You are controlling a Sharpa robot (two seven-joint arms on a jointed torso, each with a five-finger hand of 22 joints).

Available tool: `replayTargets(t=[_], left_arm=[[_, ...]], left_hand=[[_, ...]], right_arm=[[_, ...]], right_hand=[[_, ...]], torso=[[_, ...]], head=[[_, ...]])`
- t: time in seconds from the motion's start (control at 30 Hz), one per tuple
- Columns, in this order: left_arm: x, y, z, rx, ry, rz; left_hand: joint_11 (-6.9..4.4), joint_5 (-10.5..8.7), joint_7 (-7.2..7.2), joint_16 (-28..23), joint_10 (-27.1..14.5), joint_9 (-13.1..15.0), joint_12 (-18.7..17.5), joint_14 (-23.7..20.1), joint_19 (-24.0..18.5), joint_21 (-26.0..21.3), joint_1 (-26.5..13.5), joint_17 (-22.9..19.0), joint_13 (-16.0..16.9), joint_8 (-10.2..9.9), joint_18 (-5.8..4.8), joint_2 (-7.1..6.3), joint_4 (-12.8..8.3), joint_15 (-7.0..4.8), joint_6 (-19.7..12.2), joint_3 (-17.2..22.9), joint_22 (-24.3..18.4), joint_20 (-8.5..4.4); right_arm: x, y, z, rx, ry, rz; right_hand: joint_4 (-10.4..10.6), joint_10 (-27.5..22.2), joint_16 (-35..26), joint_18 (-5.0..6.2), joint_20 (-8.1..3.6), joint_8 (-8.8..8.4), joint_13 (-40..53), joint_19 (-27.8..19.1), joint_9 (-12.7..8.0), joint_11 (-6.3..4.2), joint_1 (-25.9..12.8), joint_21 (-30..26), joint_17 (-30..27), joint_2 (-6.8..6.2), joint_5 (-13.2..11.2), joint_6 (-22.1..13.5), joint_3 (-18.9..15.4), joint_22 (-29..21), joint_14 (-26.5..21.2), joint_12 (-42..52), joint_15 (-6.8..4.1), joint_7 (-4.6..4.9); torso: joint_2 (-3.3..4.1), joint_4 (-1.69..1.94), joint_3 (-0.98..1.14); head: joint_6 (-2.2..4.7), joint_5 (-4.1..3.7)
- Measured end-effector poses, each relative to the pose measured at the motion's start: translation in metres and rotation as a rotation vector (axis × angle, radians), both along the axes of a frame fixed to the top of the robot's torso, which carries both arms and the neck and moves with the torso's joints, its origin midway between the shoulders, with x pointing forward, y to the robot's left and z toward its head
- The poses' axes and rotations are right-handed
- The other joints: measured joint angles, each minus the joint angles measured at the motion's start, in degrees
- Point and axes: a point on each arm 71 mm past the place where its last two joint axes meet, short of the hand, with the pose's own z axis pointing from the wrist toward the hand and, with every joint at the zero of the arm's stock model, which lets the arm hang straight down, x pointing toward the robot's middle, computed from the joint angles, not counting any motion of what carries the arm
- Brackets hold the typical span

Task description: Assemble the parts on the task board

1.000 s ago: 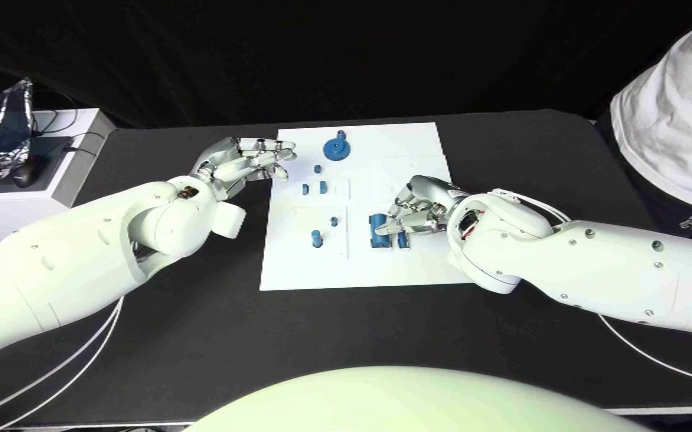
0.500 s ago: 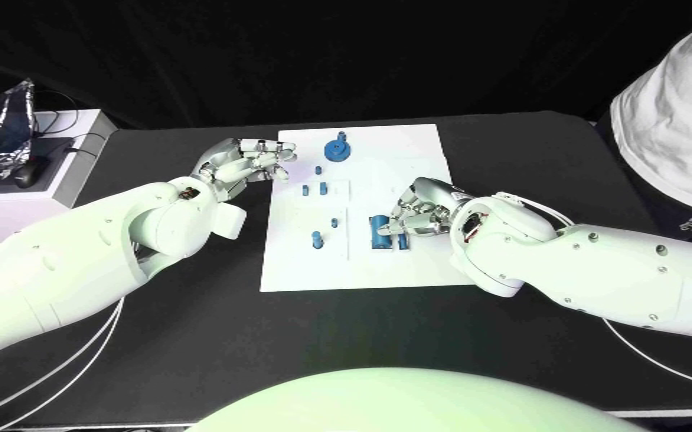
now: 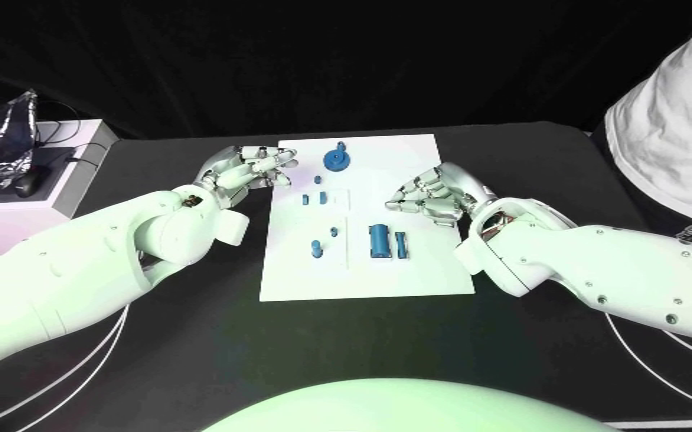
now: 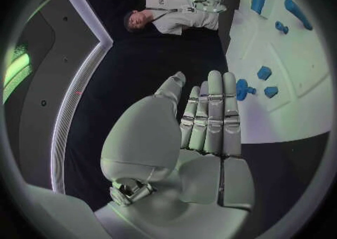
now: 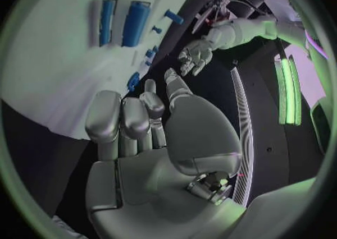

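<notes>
While the left hand (image 3: 245,169) hovers at the board's left edge much as it did a second ago, fingers loosely spread and holding nothing, the real change is on the other side. Across the board (image 3: 418,270), a flat matte white plate on the black table (image 3: 173,352), the small parts lie scattered: a round wheel-like piece (image 3: 338,160) near the far edge, two little blocks (image 3: 315,195) below it, a peg (image 3: 317,247) standing nearer the front, and then the long blue bar (image 3: 381,240) with a thinner strip (image 3: 402,244) just beside it. They look like smooth, hard plastic, all the same glossy blue. A second ago the right hand (image 3: 433,194) was down over the bar and strip; now it has lifted off and drawn back toward the far right of the board, fingers curled together and empty, metal surfaces catching the light. Both long pieces sit parallel and uncovered, so I'd judge that placement finished and the hand free for another part.
</notes>
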Motion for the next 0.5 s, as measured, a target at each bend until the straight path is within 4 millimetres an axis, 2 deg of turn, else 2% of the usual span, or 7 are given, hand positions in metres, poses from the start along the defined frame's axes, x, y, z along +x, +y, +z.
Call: replayTargets(t=[0.13,0.2,0.27,0.3,0.37,0.43,0.5], left_arm=[[0.003,0.000,-0.003,-0.015,0.001,0.024],[0.006,0.001,-0.005,-0.021,-0.001,0.042],[0.007,0.001,-0.006,-0.024,-0.003,0.059],[0.008,0.002,-0.006,-0.026,-0.005,0.070],[0.010,0.002,-0.007,-0.029,-0.009,0.085],[0.011,0.001,-0.008,-0.031,-0.016,0.103],[0.013,0.000,-0.009,-0.032,-0.022,0.119]], left_hand=[[-0.52,-1.08,0.00,-0.5,0.5,0.0,0.1,0.0,0.8,-1.1,1.6,-0.2,0.0,0.0,0.00,1.58,0.2,0.00,0.0,-3.8,-1.9,-0.18],[-0.70,-1.26,-0.18,-1.2,1.2,0.0,0.1,-0.2,0.8,-1.5,2.2,-0.4,0.0,0.0,0.01,2.22,0.0,0.23,0.2,-4.9,-2.6,-0.18],[-0.71,-1.26,-0.31,-3.1,1.4,0.0,0.1,-2.0,-0.4,-2.7,2.6,-1.3,0.0,0.0,-0.15,2.61,-0.4,0.67,0.3,-5.3,-3.4,0.34],[-0.69,-1.26,-0.31,-5.0,1.3,0.0,-0.3,-3.6,-2.0,-3.9,2.7,-2.3,0.0,0.0,-1.02,2.70,-0.5,1.17,0.3,-5.3,-4.2,0.76],[-0.15,-1.26,-0.31,-10.7,0.8,0.0,-1.6,-5.6,-5.2,-6.2,3.1,-5.0,-0.1,0.0,-1.82,3.07,-0.5,2.46,0.3,-5.6,-6.9,2.05],[0.69,-1.26,-0.44,-17.5,0.2,0.0,-3.1,-6.9,-10.1,-6.8,3.2,-7.9,-0.1,0.0,-2.75,2.91,-0.6,3.71,0.2,-6.0,-11.0,3.59],[1.41,-1.26,-0.93,-31.6,-0.5,0.0,-4.3,-2.6,-13.0,-6.3,4.1,-11.6,-0.2,0.3,-2.74,3.35,-0.9,4.99,-0.8,-6.9,-21.6,5.57]], right_arm=[[0.013,-0.013,0.003,0.109,-0.012,-0.052],[0.021,-0.020,0.001,0.158,-0.011,-0.088],[0.030,-0.027,-0.002,0.193,-0.010,-0.123],[0.035,-0.031,-0.003,0.214,-0.010,-0.146],[0.044,-0.038,-0.006,0.240,-0.015,-0.182],[0.054,-0.047,-0.008,0.266,-0.022,-0.224],[0.061,-0.055,-0.009,0.286,-0.029,-0.255]], right_hand=[[-0.8,-1.9,-3.0,0.35,0.45,0.00,-2.7,-0.2,-1.5,0.53,0.2,-6.4,-2.6,0.84,0.4,-0.8,-0.8,0.0,-0.6,-4.2,0.58,0.78],[-1.3,-4.8,-8.9,1.79,1.25,0.00,-7.5,-1.3,-2.4,0.85,0.8,-16.4,-7.8,1.45,1.0,-2.0,-1.3,0.0,-1.9,-11.6,0.78,1.32],[-1.9,-6.6,-13.6,1.99,1.58,0.00,-11.3,-3.2,-3.5,1.10,1.3,-27.6,-10.8,1.87,1.7,-2.9,-1.6,-2.2,-2.9,-15.8,1.21,1.69],[-2.3,-7.1,-15.6,2.32,1.81,0.01,-13.2,-4.2,-4.2,1.29,1.5,-32.9,-11.8,2.10,1.8,-3.2,-1.6,-4.4,-3.3,-17.3,1.45,1.95],[-2.9,-7.9,-20.9,2.67,2.48,0.01,-18.6,-5.9,-6.2,1.60,2.2,-40.1,-14.5,2.78,1.8,-3.9,-1.8,-8.9,-4.6,-20.9,2.13,2.60],[-4.0,-8.4,-27.8,2.55,3.47,0.13,-27.4,-8.0,-9.8,2.33,3.2,-45.9,-18.0,3.29,1.8,-4.7,-1.7,-14.5,-5.9,-26.2,2.98,3.15],[-4.1,-8.9,-33.4,1.75,4.31,0.01,-35.3,-9.5,-12.9,3.33,3.6,-49.7,-20.5,3.53,1.8,-5.7,-1.8,-18.6,-7.5,-31.6,3.97,3.58]], torso=[[-0.48,-0.12,-0.11],[-0.79,-0.23,-0.22],[-1.12,-0.39,-0.36],[-1.26,-0.46,-0.43],[-1.59,-0.66,-0.57],[-1.83,-0.81,-0.65],[-2.11,-0.97,-0.68]], head=[[0.66,0.16],[1.05,0.28],[1.44,0.50],[1.62,0.60],[2.06,0.83],[2.46,1.00],[2.93,1.12]])
